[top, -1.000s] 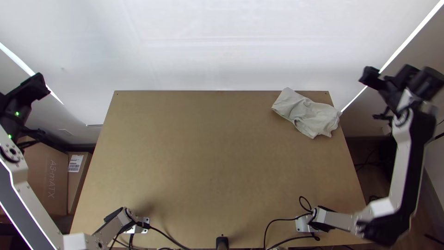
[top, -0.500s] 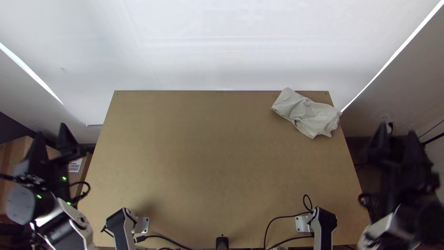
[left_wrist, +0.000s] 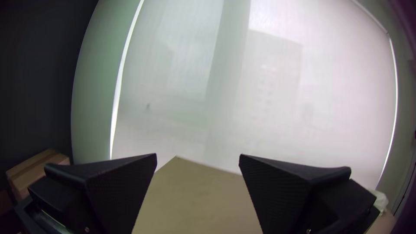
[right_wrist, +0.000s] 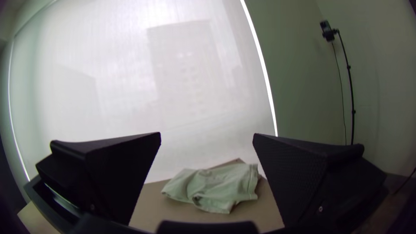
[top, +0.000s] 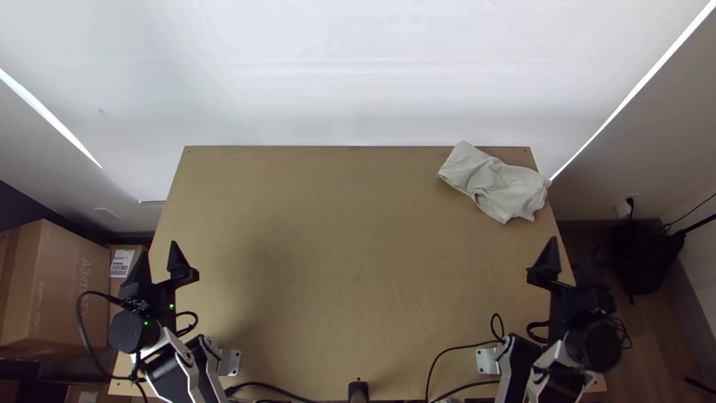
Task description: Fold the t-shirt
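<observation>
1. My L gripper [top: 158, 255] is over the table's L edge, nearer side; its black fingers [left_wrist: 117, 186] stand wide apart w/ nothing btwn them, so I've got hold of nothing there.
2. My R gripper [top: 571, 254] is over the table's R edge, approx. level w/ the L one; same state, fingers [right_wrist: 297, 177] spread well apart, nothing gripped.
3. T-shirt [top: 496, 183], pale, lies at the far R corner of the wooden table [top: 335, 261], up at the far edge. It's bunched & rumpled, creases across the middle; can't tell how many layers. Neither gripper's touching it; both are well apart from it, R one being the nearer.
4. Pale screen [top: 358, 75] stands behind the table's far edge, bright strips down its sides.
5. Cardboard box [top: 60, 291] sits off the table's L side, w/ a smaller labelled box [top: 123, 263] beside it.
6. Off the R side: dark bag [top: 643, 261] on the floor, plus a thin black pole [right_wrist: 352, 99] by the wall.
</observation>
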### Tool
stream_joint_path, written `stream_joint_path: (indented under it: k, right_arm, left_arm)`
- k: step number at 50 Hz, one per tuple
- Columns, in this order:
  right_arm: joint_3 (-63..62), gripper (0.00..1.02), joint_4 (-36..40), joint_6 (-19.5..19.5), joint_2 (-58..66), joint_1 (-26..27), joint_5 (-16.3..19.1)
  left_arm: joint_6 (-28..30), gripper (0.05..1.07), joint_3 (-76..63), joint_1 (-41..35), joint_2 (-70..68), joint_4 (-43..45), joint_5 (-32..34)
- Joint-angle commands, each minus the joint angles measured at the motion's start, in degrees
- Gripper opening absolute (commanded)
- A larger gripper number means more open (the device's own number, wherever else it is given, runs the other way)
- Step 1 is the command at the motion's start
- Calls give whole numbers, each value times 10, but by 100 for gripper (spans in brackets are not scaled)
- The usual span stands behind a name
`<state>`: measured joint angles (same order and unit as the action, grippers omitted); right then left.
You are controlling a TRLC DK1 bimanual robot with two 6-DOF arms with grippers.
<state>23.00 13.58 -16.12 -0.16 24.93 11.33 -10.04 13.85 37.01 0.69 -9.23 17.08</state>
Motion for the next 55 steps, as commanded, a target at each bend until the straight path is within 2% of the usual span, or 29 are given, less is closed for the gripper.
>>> stream_joint_path:
  k: [1,5,10,18,55]
  right_arm:
    - [-68,98,-24,-19,-4,-1,-1]
    - [-110,98,-32,-19,-4,-1,0]
    - [-150,98,-51,-18,-4,-3,-1]
    - [-199,98,-72,-15,-4,-3,-1]
    - [-199,98,-65,-13,-1,-3,-2]
  left_arm:
    - [40,103,-64,-3,-8,23,-10]
    - [66,103,-108,-2,-9,41,-17]
    - [74,103,-112,0,23,34,-38]
    - [87,103,-110,-1,-6,18,-39]
    - [88,103,-109,6,-7,6,-40]
